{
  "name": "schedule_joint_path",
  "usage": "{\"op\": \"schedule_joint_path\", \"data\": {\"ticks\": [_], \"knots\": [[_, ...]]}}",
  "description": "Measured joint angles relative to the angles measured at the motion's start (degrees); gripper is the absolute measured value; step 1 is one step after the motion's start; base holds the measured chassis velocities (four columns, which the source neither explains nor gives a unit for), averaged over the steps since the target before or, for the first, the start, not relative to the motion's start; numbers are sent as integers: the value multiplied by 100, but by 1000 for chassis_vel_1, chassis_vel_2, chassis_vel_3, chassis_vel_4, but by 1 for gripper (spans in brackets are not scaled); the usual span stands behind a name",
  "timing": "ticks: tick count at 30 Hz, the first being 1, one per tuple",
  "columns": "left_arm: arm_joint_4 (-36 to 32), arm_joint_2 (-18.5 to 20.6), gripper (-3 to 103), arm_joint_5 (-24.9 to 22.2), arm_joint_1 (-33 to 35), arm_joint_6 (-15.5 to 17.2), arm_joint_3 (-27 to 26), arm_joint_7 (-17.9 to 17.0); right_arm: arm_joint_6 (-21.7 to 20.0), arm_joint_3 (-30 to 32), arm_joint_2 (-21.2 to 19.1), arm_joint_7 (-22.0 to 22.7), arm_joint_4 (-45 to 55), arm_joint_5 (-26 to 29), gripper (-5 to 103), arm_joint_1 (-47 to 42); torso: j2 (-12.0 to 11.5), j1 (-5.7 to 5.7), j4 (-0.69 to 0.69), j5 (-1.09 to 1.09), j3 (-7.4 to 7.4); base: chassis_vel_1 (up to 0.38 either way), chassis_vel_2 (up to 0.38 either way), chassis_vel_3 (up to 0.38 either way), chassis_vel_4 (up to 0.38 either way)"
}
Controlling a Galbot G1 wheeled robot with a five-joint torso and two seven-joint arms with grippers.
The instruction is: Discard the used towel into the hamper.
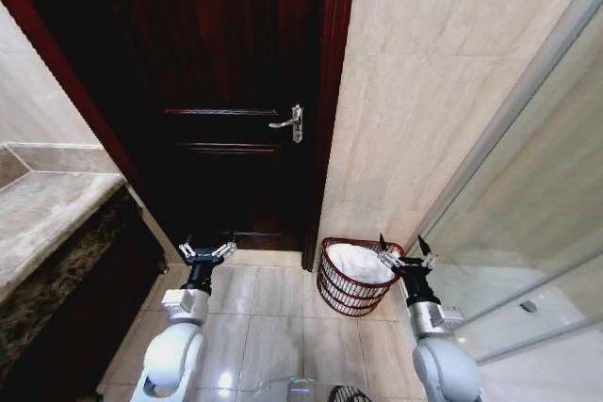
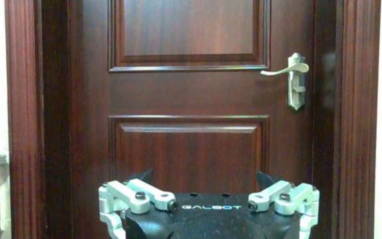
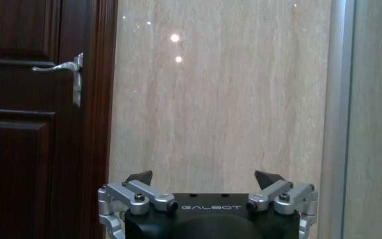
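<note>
The small round red-brown openwork wire hamper (image 1: 356,278) stands on the pale tiled floor (image 1: 268,327) at the foot of the beige stone wall (image 1: 424,91), just beside the frame of the dark wooden panelled door (image 1: 226,91). A crumpled white towel (image 1: 356,261) lies inside it, heaped up to about the rim.

The right gripper (image 1: 405,249) hovers over the hamper's near-right edge, its black fingertips spread wide apart and holding nothing; the right wrist view shows the same open spread (image 3: 204,178) against the stone wall. The left gripper (image 1: 207,251) hangs above the floor in front of the door, well apart from the hamper, likewise spread and empty, as the left wrist view (image 2: 204,178) confirms, with the silver lever door handle (image 2: 290,74) ahead of it.

Judging from this, the task looks essentially done: the towel sits in the hamper and both grippers are free. All that seems left is to draw the right arm clear
</note>
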Motion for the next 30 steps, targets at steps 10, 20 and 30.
{"op": "schedule_joint_path", "data": {"ticks": [10,20,30], "knots": [[94,-5,100,-9,-41,-25,14,25,-52,-20,61,14,23,-61,100,57,258,117,0,0,139,0,0,0,0],[212,-99,100,-9,-66,-94,47,22,-369,-32,-10,75,109,-70,100,259,556,253,0,0,301,0,0,0,0],[215,-2,100,100,7,-257,114,8,-529,-11,-1,-109,199,-72,100,184,811,367,0,0,442,0,0,0,0]]}}
